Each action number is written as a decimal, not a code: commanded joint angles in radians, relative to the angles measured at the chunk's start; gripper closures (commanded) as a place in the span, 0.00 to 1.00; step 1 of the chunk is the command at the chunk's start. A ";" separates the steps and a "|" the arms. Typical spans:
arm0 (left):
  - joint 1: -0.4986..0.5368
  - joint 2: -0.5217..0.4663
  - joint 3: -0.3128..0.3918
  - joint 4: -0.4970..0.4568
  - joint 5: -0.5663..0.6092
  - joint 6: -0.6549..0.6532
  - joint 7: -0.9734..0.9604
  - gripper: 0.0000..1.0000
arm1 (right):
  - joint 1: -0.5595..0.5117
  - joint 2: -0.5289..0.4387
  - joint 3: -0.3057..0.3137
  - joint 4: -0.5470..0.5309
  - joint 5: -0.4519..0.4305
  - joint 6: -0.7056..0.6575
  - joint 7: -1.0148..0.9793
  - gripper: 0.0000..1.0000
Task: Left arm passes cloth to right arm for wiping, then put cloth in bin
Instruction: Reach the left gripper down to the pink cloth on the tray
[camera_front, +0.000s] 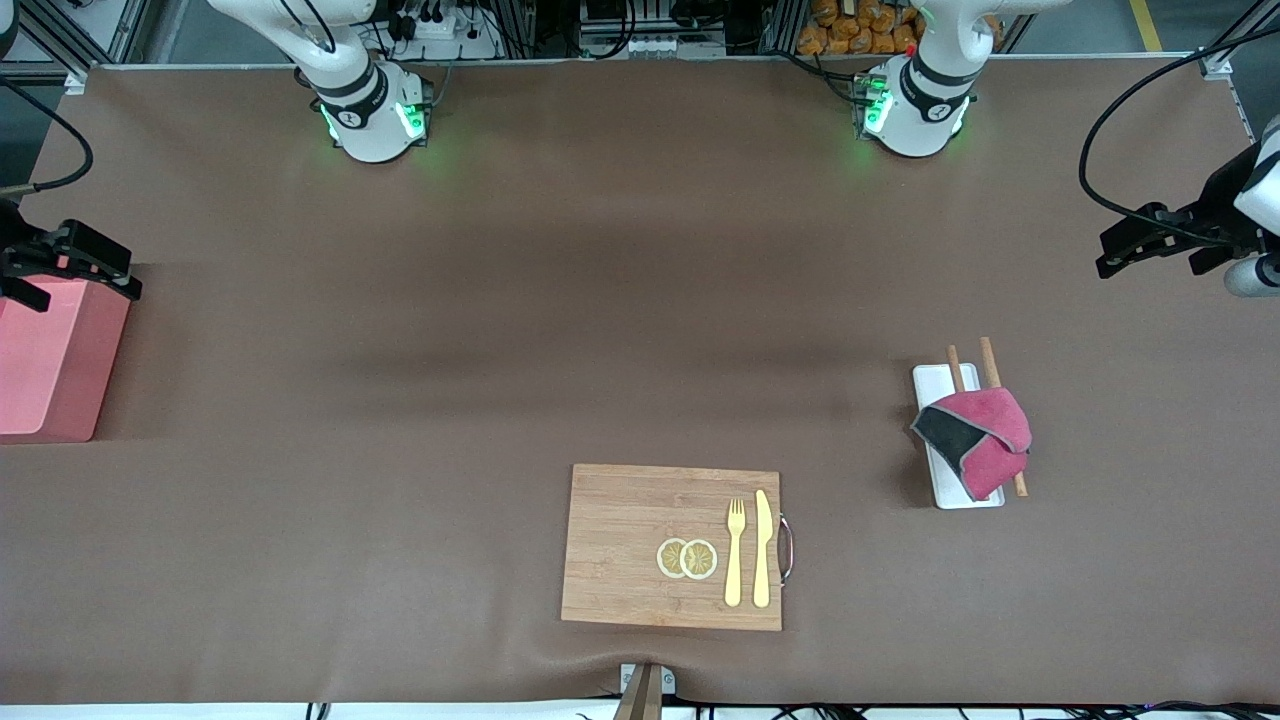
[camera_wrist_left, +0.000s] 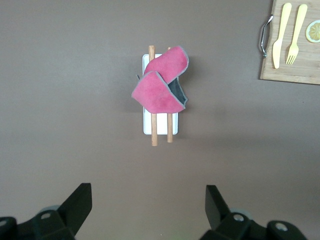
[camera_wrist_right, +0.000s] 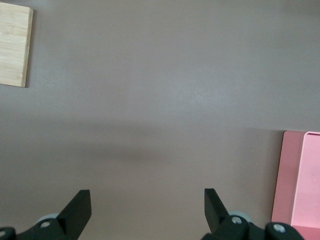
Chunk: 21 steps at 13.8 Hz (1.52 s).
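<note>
Front view: nothing grasped yet; the task looks to be at its very start. The cloth (camera_front: 978, 438) lies crumpled on a narrow white tray (camera_front: 935, 380) toward the left arm's end of the table, draped over two wooden sticks (camera_front: 990, 362) that rest along the tray. One corner is folded back, dark grey reverse showing.

The left gripper (camera_front: 1128, 247) hangs in the air over bare table at the left arm's edge, well apart from the cloth. Left wrist view: fingers (camera_wrist_left: 80, 205) spread wide, nothing between them; the cloth (camera_wrist_left: 160, 90) sits ahead, centred between the finger lines.

The right gripper (camera_front: 90, 262) hovers over the bin (camera_front: 50, 370) at the right arm's end of the table. Right wrist view: fingers (camera_wrist_right: 77, 210) parted and empty, the bin's rim (camera_wrist_right: 300, 180) at one corner of the picture. This arm waits.

A wooden cutting board (camera_front: 640, 545) lies nearest the front camera, mid-table, carrying two lemon slices (camera_front: 687, 558), a fork (camera_front: 735, 550) and a knife (camera_front: 763, 548).

Judgement: the step in hand is the left arm's approach and pickup. Next move calls for descent onto the raised fold of the cloth, pinching fabric only. Risk: catching a stick along with it, or dragging the tray.
</note>
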 joint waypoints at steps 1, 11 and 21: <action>0.003 -0.012 -0.004 0.004 0.001 -0.017 0.002 0.00 | -0.033 -0.005 0.008 -0.007 -0.011 0.003 0.004 0.00; 0.039 0.106 0.005 -0.007 0.004 0.011 0.015 0.00 | -0.044 0.013 0.010 -0.007 -0.002 0.005 0.002 0.00; 0.038 0.399 -0.002 -0.007 -0.012 0.254 0.031 0.00 | -0.061 0.015 0.008 -0.007 -0.002 0.003 -0.009 0.00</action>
